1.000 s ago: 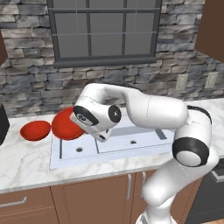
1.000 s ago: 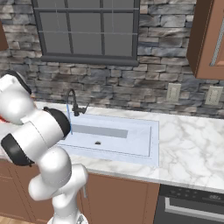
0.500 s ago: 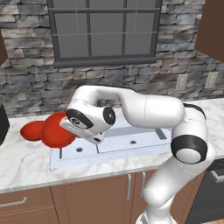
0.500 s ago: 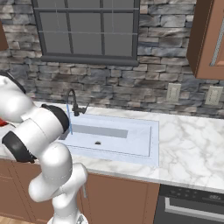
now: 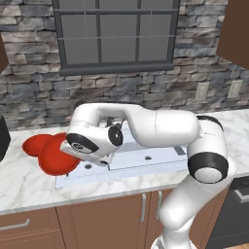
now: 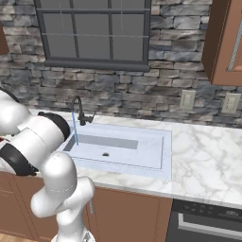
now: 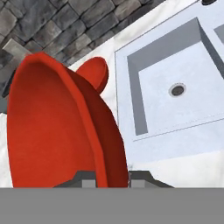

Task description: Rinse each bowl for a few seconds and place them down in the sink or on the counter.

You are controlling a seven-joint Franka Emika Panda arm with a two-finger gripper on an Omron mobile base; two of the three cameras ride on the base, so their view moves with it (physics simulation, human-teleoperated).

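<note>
Tool (image 7: 107, 177) pinching rim of bowl (image 7: 57, 127), at left of frame, beside sink (image 7: 175, 83). Looks like setting-down step; next, probably lower onto table (image 5: 29, 180), release.

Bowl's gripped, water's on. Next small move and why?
Probably lower the held bowl onto the counter and open the gripper. It is shut on the rim, the bowl hangs tilted at the sink's left edge beside the other bowl, away from the faucet stream, so the rinse looks over.
</note>
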